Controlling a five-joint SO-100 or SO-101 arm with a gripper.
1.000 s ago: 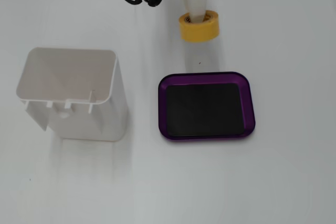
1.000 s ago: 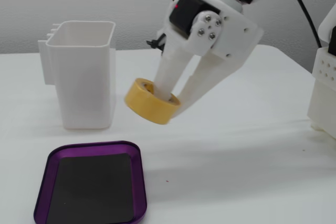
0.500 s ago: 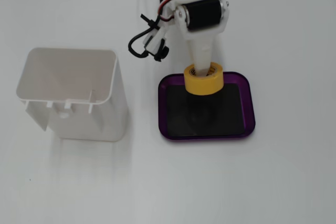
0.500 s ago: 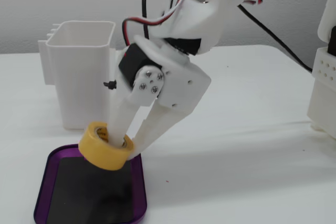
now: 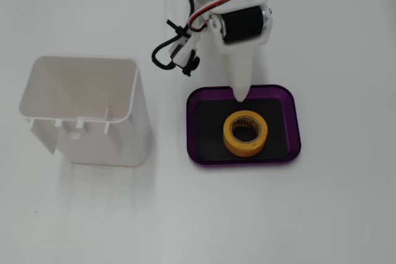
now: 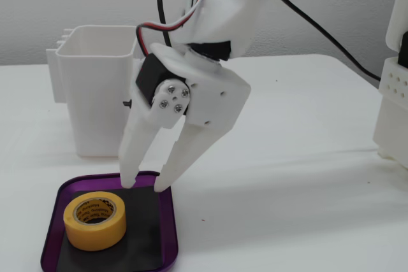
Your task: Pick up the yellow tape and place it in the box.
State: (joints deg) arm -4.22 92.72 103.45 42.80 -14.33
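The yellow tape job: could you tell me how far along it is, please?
Done: the yellow tape lies flat on the black floor of the tray. In hand: nothing; the gripper is open and empty, its tips above the tray's far rim. Left: apparently only pulling the arm away.

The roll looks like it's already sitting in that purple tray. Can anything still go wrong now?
Possibly. The white two-finger end effector hangs open with its tips just above the shallow purple tray's rim, so a low sideways move could catch the rim and shove the tray. The small yellow tape roll lies flat close under those tips; dipping again might knock it. The tall white plastic bin stands nearby, so a wide swing that way could bump it.
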